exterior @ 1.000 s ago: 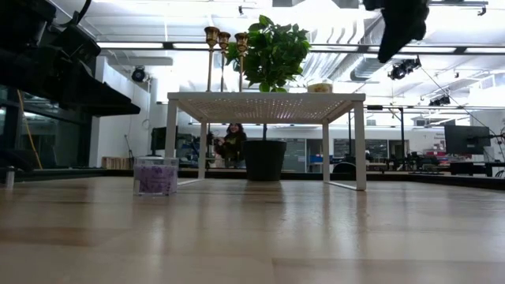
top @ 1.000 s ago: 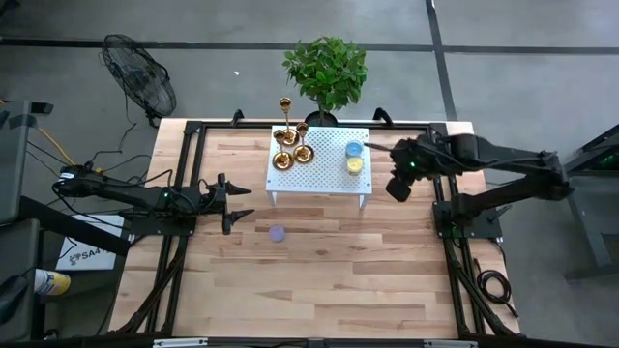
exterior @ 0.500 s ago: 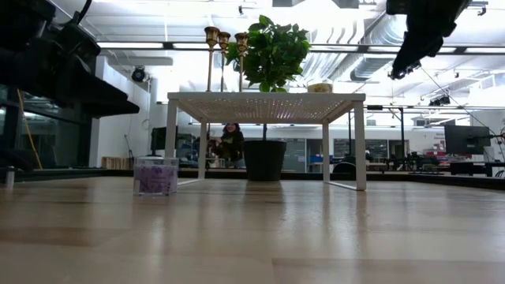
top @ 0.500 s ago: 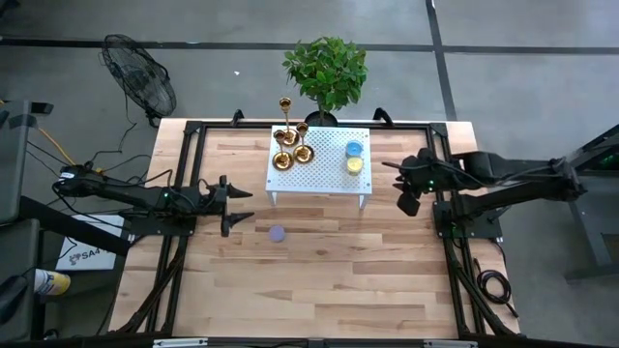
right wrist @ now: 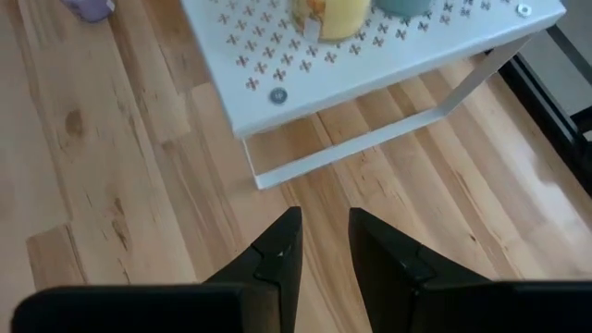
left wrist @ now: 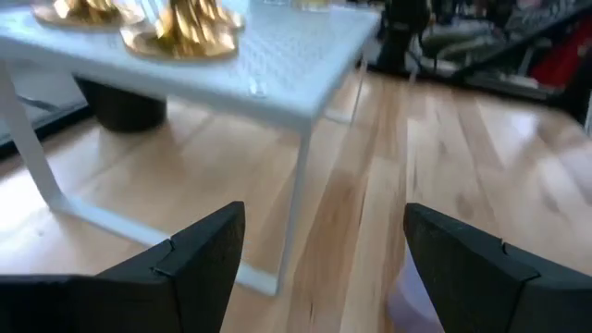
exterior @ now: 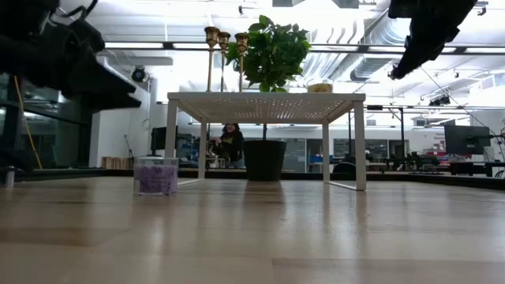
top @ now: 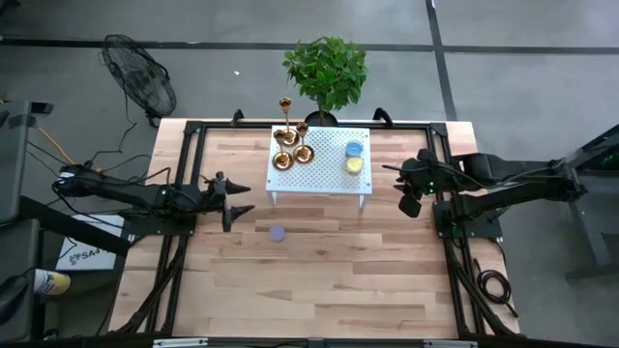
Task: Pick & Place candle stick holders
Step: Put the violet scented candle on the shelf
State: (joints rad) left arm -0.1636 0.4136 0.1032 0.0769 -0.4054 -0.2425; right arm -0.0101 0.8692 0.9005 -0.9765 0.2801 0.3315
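Three gold candle stick holders (top: pixel 290 145) stand on their round bases on the far left part of a white perforated stand (top: pixel 324 174). Their cups show in the low view (exterior: pixel 225 35) and their bases in the left wrist view (left wrist: pixel 176 28). My left gripper (top: pixel 242 200) hovers left of the stand, open and empty, its fingers wide apart (left wrist: pixel 324 222). My right gripper (top: pixel 408 198) hangs right of the stand, above the table, empty, with a narrow gap between its fingers (right wrist: pixel 324 227).
A blue jar (top: pixel 354 149) and a yellow jar stand on the stand's right part. A small purple jar (top: pixel 278 233) stands on the wood near the stand's left leg. A potted plant (top: pixel 326 72) stands behind the stand. A person (exterior: pixel 230 142) sits far off.
My right gripper has drawn back from the stand's right side toward the table's right edge and a little toward the near edge, then held still. My left gripper has risen slightly. The holders and jars have stayed in place.
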